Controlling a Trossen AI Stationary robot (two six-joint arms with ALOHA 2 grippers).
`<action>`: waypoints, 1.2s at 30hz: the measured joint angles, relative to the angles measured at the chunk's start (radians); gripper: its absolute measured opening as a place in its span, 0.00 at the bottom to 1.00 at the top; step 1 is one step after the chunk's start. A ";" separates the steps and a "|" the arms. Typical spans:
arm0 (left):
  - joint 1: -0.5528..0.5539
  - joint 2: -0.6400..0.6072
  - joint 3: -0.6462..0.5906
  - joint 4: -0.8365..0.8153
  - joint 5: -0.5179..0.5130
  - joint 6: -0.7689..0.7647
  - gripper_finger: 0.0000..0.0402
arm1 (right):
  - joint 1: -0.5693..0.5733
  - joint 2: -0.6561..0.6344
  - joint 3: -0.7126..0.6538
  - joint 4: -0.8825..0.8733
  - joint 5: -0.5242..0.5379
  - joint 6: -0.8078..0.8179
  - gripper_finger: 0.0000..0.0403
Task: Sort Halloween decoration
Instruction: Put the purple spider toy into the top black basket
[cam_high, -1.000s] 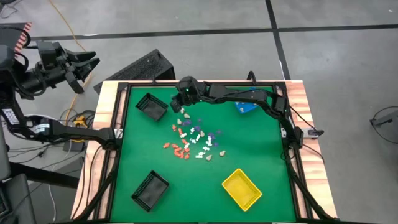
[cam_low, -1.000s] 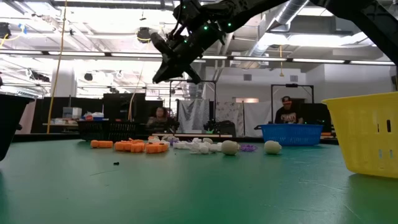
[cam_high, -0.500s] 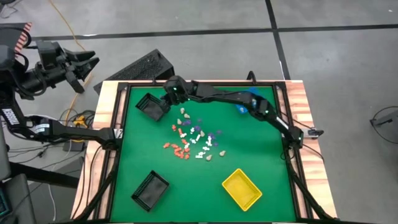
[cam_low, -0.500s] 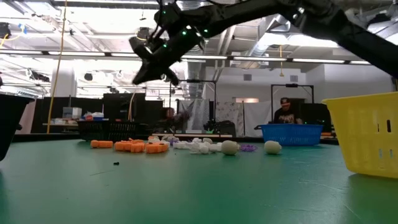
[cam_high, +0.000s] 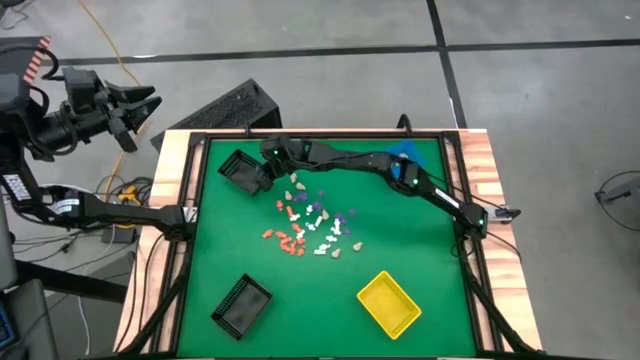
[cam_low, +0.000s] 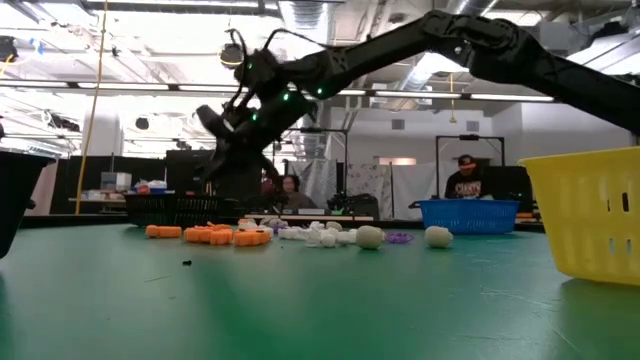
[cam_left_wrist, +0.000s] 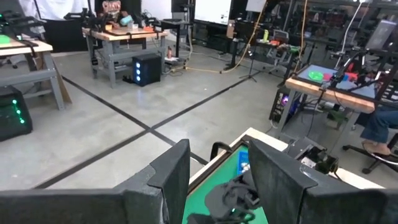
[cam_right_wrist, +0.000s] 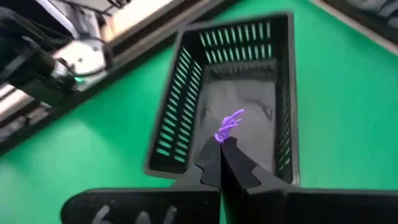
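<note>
The right gripper (cam_right_wrist: 222, 163), pinched shut on a purple piece (cam_right_wrist: 229, 125), hung over the black bin (cam_right_wrist: 273, 74); releasing squarely above its floor looked wisest.

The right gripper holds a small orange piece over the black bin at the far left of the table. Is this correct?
Not quite: the piece is purple, not orange, as the right wrist view shows. The right gripper does hold it, shut on it, over the black bin at the far left of the table.

Small orange, white, purple and beige Halloween decoration pieces (cam_high: 310, 225) lie scattered mid-table.
</note>
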 joint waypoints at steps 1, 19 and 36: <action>0.000 0.000 0.000 0.000 0.000 0.000 0.38 | 0.002 0.006 0.000 -0.005 -0.001 0.000 0.05; 0.000 0.000 0.000 0.000 0.000 0.011 0.38 | -0.004 0.016 0.018 -0.027 -0.028 -0.058 0.45; 0.000 -0.001 0.000 -0.031 0.009 -0.020 0.38 | -0.084 -0.332 0.012 -0.947 0.004 -0.415 0.41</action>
